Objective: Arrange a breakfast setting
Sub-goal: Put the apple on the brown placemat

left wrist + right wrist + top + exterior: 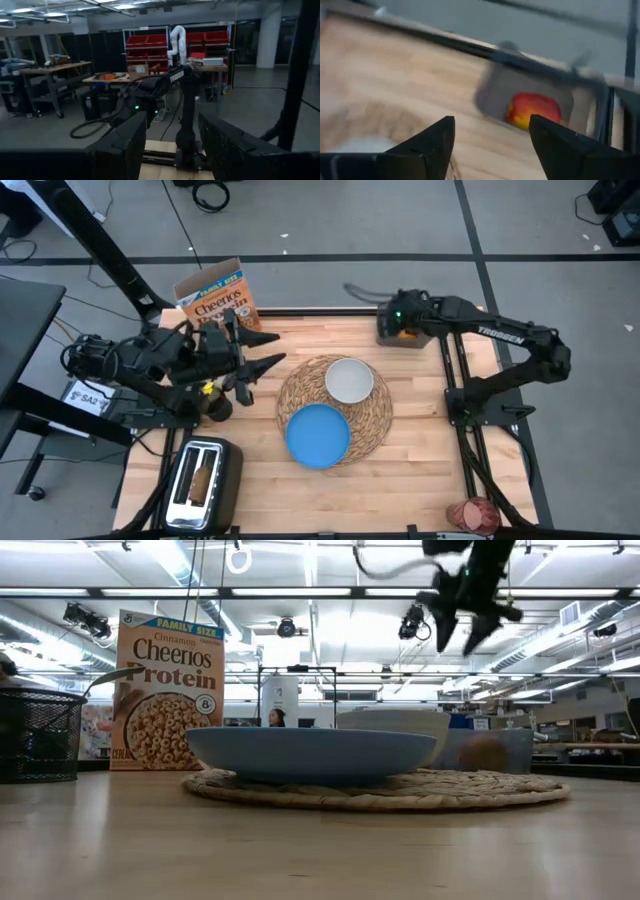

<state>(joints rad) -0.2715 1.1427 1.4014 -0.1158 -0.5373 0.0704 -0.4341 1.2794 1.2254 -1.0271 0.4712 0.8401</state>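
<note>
The round straw placemat [372, 415] lies mid-table. On it sit the small white bowl [349, 380], on the far side, and the blue plate [318, 435], on the near side. The red apple [535, 110] lies in a grey tray [400, 335] at the far edge. My right gripper [492, 135] hovers open above the table just short of the tray and touches nothing; it also shows in the low view [463, 635]. My left gripper [268, 351] is open and empty, level, left of the placemat. The Cheerios box [215, 300] stands at the far left. The toast [203, 480] stands in a toaster.
A black mesh basket [40, 735] at the left holds the metal spoon [105, 678], whose bowl end sticks out. The toaster [205, 480] stands at the near left corner. The pink glass [473, 515] lies at the near right corner. Bare wood shows right of the placemat.
</note>
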